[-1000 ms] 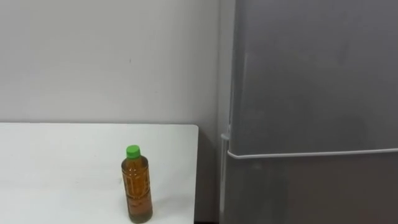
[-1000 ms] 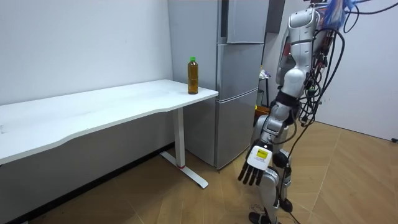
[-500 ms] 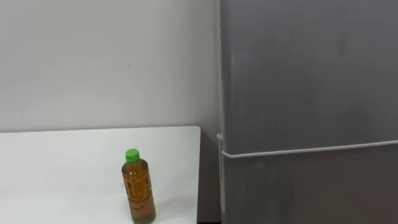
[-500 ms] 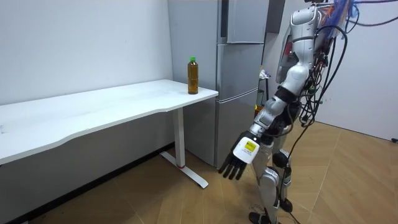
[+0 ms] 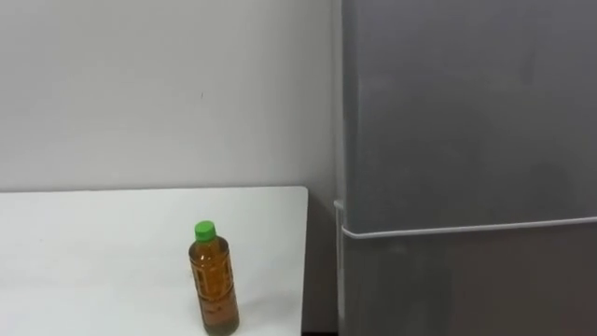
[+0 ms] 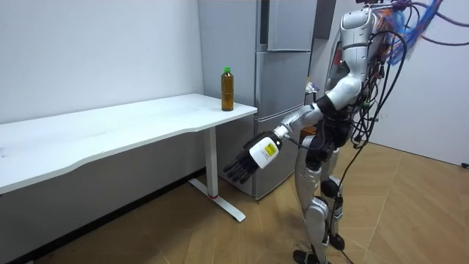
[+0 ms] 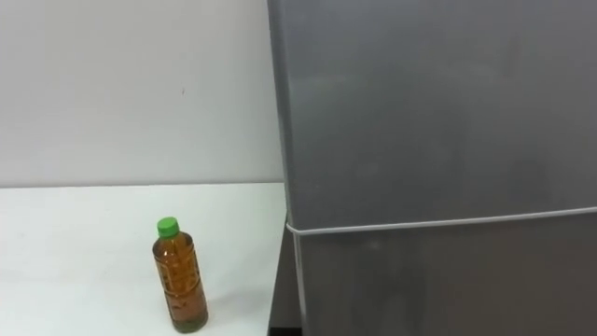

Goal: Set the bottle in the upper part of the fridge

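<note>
Bottle: a clear plastic bottle of amber drink with a green screw cap [image 5: 214,278] stands upright near the right-hand end of the table, a little back from its edge; nothing touches it.
Table: a long white tabletop on white legs [image 5: 93,243] runs along the pale grey wall [image 5: 140,93]; its right end stops just beside the fridge, with a narrow dark gap between them.
Fridge: a tall grey metal fridge [image 5: 466,140] stands to the right of the table; all three doors are closed, and two thin seams divide them one above another.
Robot: in the room view it stands upright on the wooden floor [image 6: 410,205], in front of the fridge and facing it.
Left hand: the left hand [image 6: 254,156] is stretched forward and low, below tabletop height and in front of the fridge's lowest door; its dark fingers [image 6: 234,173] are straight and relaxed, grasping nothing, well apart from the bottle.
</note>
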Robot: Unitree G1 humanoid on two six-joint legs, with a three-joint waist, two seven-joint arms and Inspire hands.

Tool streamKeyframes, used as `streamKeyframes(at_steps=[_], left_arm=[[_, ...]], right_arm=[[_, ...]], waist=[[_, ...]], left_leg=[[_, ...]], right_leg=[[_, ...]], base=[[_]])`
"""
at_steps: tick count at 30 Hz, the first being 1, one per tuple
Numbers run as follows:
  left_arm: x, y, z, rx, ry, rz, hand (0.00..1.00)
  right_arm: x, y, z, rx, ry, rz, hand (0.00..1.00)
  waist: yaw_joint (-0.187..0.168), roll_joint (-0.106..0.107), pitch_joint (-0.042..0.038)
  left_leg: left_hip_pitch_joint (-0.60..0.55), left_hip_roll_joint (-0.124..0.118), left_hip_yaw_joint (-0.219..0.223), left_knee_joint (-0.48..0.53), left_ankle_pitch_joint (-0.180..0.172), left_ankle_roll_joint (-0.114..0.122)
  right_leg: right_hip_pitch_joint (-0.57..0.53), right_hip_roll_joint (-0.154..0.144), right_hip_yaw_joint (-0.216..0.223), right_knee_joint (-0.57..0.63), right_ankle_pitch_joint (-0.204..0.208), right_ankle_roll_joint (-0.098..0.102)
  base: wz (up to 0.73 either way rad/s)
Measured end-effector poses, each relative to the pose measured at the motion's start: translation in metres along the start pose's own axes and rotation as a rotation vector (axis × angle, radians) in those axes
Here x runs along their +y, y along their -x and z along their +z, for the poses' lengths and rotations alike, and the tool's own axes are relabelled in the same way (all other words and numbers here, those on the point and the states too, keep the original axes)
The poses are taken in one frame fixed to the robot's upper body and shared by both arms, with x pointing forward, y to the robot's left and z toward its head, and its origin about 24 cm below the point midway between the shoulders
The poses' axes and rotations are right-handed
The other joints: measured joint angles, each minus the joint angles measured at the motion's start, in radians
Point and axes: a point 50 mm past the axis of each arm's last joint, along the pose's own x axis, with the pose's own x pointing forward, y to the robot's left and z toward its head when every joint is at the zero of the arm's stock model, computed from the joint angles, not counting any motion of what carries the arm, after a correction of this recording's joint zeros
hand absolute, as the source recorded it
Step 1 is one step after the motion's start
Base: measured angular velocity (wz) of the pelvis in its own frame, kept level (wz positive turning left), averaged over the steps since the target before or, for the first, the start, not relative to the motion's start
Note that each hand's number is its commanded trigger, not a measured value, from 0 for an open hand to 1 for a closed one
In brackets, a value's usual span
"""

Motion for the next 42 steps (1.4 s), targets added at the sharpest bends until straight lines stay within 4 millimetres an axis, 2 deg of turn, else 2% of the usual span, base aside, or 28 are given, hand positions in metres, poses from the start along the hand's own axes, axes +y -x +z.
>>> streamKeyframes(at_steps=[1, 3, 4, 5, 11, 16, 19, 23, 26, 29, 31, 38, 42], left_arm=[[-0.001, -0.001, 0.011, -0.038, 0.032, 0.007, 0.0], [-0.001, -0.002, 0.028, -0.099, 0.061, 0.013, 0.0], [0.0, -0.002, 0.037, -0.135, 0.08, 0.019, 0.0], [-0.001, -0.001, 0.047, -0.17, 0.105, 0.024, 0.0], [-0.009, 0.01, 0.098, -0.357, 0.228, 0.018, 0.0], [-0.011, 0.03, 0.144, -0.554, 0.298, -0.013, 0.0], [-0.011, 0.042, 0.162, -0.63, 0.353, -0.03, 0.0], [-0.02, 0.052, 0.179, -0.711, 0.379, -0.054, 0.0], [-0.03, 0.068, 0.198, -0.791, 0.44, -0.115, 0.0], [-0.034, 0.075, 0.207, -0.831, 0.467, -0.158, 0.0], [-0.036, 0.079, 0.21, -0.855, 0.464, -0.2, 0.0], [-0.066, 0.094, 0.22, -0.886, 0.453, -0.39, 0.0], [-0.081, 0.108, 0.22, -0.918, 0.408, -0.507, 0.0]], right_arm=[[0.0, 0.0, 0.0, -0.004, -0.002, -0.002, 0.0], [-0.001, 0.0, -0.001, -0.002, -0.002, -0.006, 0.0], [-0.002, 0.0, -0.001, -0.004, -0.006, -0.009, 0.0], [-0.003, 0.001, -0.001, -0.006, -0.011, -0.013, 0.0], [-0.004, 0.002, 0.001, -0.028, 0.012, -0.012, 0.0], [-0.002, 0.002, 0.003, -0.029, 0.025, -0.003, 0.0], [-0.002, 0.002, 0.002, -0.023, 0.025, -0.003, 0.0], [-0.001, 0.002, -0.001, -0.013, 0.024, -0.011, 0.0], [0.002, 0.001, 0.002, -0.022, 0.023, -0.003, 0.0], [0.004, 0.001, 0.0, -0.023, 0.015, 0.002, 0.0], [0.006, 0.0, -0.001, -0.019, 0.012, 0.003, 0.0], [0.008, -0.001, -0.001, -0.002, 0.016, 0.006, 0.0], [0.012, -0.002, 0.004, -0.012, 0.026, 0.025, 0.0]], waist=[[-0.003, 0.006, -0.0038], [0.001, 0.007, -0.0041], [0.003, 0.005, -0.0022], [0.006, 0.01, -0.0039], [0.019, 0.013, -0.0014], [0.022, 0.017, 0.001], [0.022, 0.018, 0.0012], [0.02, 0.016, 0.005], [0.018, 0.013, 0.0094], [0.008, 0.01, 0.0112], [-0.005, 0.007, 0.0157], [-0.013, 0.004, 0.0121], [-0.042, 0.0, 0.0095]], left_leg=[[0.001, 0.001, 0.0, 0.0, 0.0, 0.0], [0.002, 0.001, -0.002, 0.0, 0.0, 0.0], [0.0, 0.0, -0.004, 0.0, 0.0, 0.0], [0.0, 0.0, -0.004, -0.001, 0.0, 0.0], [-0.001, -0.001, -0.012, 0.001, 0.0, 0.0], [0.0, -0.003, -0.016, 0.001, 0.0, 0.0], [0.001, -0.004, -0.018, 0.0, 0.0, 0.0], [0.0, -0.004, -0.024, 0.0, 0.0, 0.0], [0.002, -0.005, -0.024, 0.0, 0.0, 0.0], [0.006, -0.006, -0.029, 0.0, 0.0, 0.0], [0.011, -0.007, -0.032, 0.001, 0.0, 0.0], [-0.001, -0.011, -0.034, 0.009, 0.0, 0.001], [-0.006, -0.011, -0.034, 0.009, 0.0, 0.001]], right_leg=[[-0.002, 0.0, 0.001, 0.0, 0.0, 0.0], [-0.001, 0.001, 0.001, 0.0, 0.0, 0.0], [-0.001, 0.0, 0.002, 0.0, 0.0, 0.0], [-0.001, 0.0, 0.004, 0.0, 0.0, 0.0], [-0.003, 0.0, 0.0, -0.001, -0.001, 0.0], [-0.001, -0.001, 0.0, -0.003, -0.001, 0.001], [0.0, -0.001, 0.001, -0.003, -0.002, 0.002], [0.001, -0.001, -0.004, -0.002, -0.002, 0.002], [0.003, -0.001, -0.001, -0.002, -0.002, 0.002], [0.007, -0.002, -0.002, -0.003, -0.002, 0.002], [0.016, -0.003, -0.003, -0.004, -0.003, 0.004], [0.004, -0.006, 0.001, 0.0, -0.003, 0.005], [-0.001, -0.006, 0.001, 0.002, -0.003, 0.005]], base=[[0.0], [0.0], [0.0], [0.0], [0.02], [0.0], [0.0], [0.03], [0.0], [0.0], [0.0], [0.0], [-0.01]])
